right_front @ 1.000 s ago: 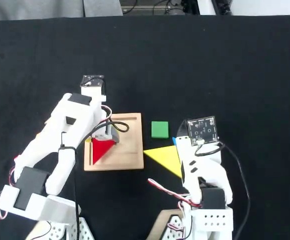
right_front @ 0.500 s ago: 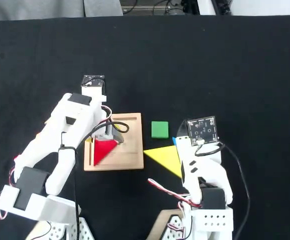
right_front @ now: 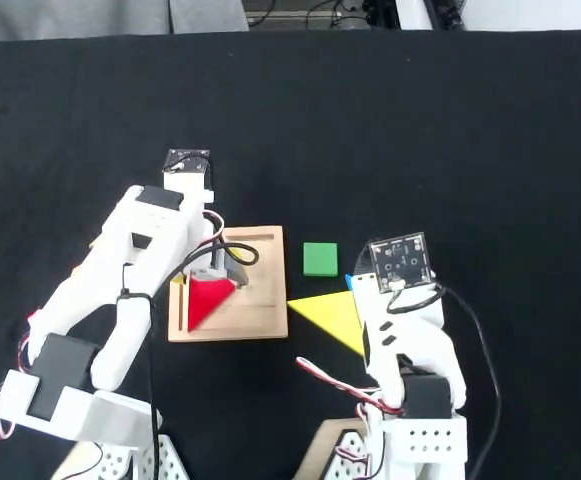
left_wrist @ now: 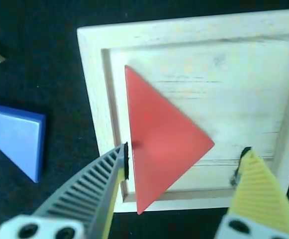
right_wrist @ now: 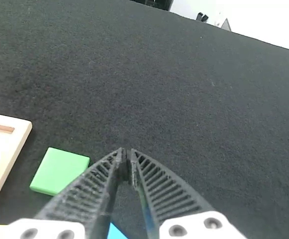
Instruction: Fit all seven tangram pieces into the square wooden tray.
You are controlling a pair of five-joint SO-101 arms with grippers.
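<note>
From above, the red triangle (right_front: 202, 298) lies in the left half of the tray (right_front: 260, 325). The green square (right_front: 320, 259) and yellow triangle (right_front: 332, 315) sit on the surface (right_front: 470, 150) to its right.

Left wrist: the left claw (left_wrist: 184, 159) gapes wide astride the red triangle, gripping nothing.

Right wrist: the right claw (right_wrist: 126, 157) is closed and empty.

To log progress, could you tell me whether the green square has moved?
No; the green square still lies just beside the wooden tray, as before.

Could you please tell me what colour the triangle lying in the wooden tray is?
Red; the triangle shows best in the left wrist view.
</note>
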